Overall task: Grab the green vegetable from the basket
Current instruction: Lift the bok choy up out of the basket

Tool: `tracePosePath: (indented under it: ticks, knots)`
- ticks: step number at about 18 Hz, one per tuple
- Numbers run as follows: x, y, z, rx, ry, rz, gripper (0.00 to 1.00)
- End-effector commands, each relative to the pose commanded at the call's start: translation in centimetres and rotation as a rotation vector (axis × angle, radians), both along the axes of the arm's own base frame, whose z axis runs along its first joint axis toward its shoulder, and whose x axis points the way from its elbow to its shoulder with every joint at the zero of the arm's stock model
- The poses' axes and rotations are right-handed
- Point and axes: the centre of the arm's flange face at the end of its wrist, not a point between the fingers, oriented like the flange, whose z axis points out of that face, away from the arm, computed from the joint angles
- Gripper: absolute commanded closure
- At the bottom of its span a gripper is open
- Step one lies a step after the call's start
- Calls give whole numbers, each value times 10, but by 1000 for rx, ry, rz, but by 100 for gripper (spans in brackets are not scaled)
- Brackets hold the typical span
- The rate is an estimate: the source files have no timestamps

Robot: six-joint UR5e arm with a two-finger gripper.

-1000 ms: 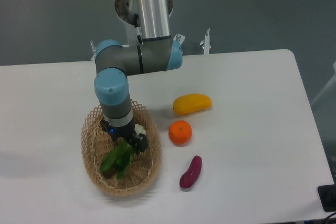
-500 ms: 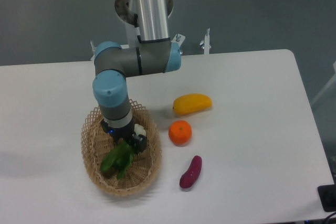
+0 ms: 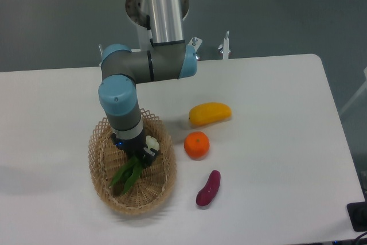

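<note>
Jaws (image 3: pixel 139 156) grip the green vegetable (image 3: pixel 131 171) near its white stem, leaves hanging over the basket (image 3: pixel 98 167).

- The grey-and-blue robot arm's black two-finger gripper (image 3: pixel 136 154) reaches down into the oval, light tan woven wicker basket (image 3: pixel 101 171).
- Its fingers close on the green leafy vegetable with a white bulb end (image 3: pixel 129 173).
- A yellow mango (image 3: pixel 210 113), an orange (image 3: pixel 196 144) and a purple sweet potato (image 3: pixel 208 188) lie on the white table (image 3: pixel 275 142), right of the basket.
</note>
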Motion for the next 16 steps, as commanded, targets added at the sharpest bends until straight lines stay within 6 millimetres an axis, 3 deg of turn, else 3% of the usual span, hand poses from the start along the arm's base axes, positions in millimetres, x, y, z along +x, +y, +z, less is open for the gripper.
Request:
tracePosePath:
  ticks: [3,6,13,16]
  knots:
    - [-1,1,11,15,12,-18,47]
    - [-9,3,36,50,40,-49,47]
    - [-69,-13,99,153,88,-2,47]
    - [-99,-26,105,169,87,-20,47]
